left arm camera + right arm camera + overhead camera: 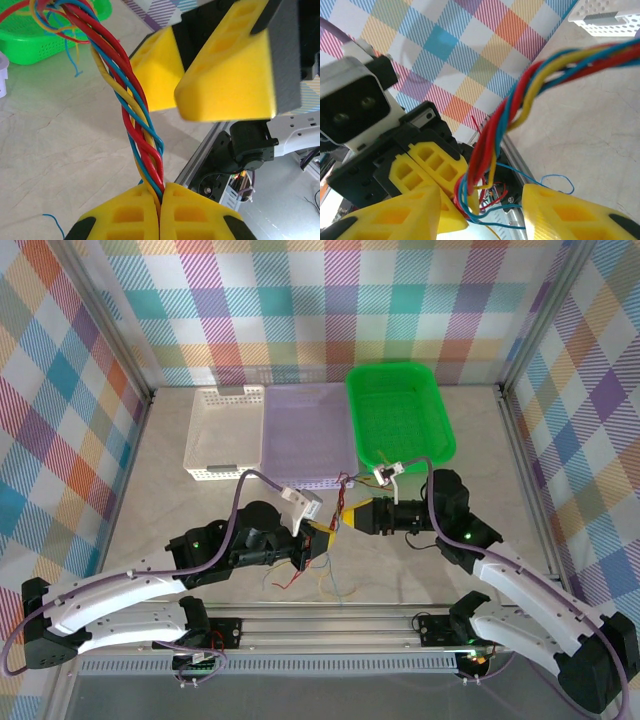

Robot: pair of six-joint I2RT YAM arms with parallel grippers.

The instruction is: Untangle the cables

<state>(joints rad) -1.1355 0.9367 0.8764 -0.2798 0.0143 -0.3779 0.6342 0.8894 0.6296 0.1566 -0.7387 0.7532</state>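
Tabletop (pixel 160 500): pale and marbled, with checked cloth walls around it.
Cables (pixel 145 135): red, yellow and blue wires twisted into one rope, held up off the table between both grippers.
Left gripper (pixel 160 202): jaws clamped on the rope.
Right gripper (pixel 490 205): jaws apart, with the rope passing loosely between them.
Far side: white basket (pixel 224 432), lilac tray (pixel 308 435) and green basket (pixel 400 410), side by side.

Between my left gripper's (pixel 160 192) yellow jaws I see the cables (pixel 142 125), twisted red, yellow and blue; beyond them, a green basket (pixel 35 47) and pastel plaid walls (pixel 300 300).
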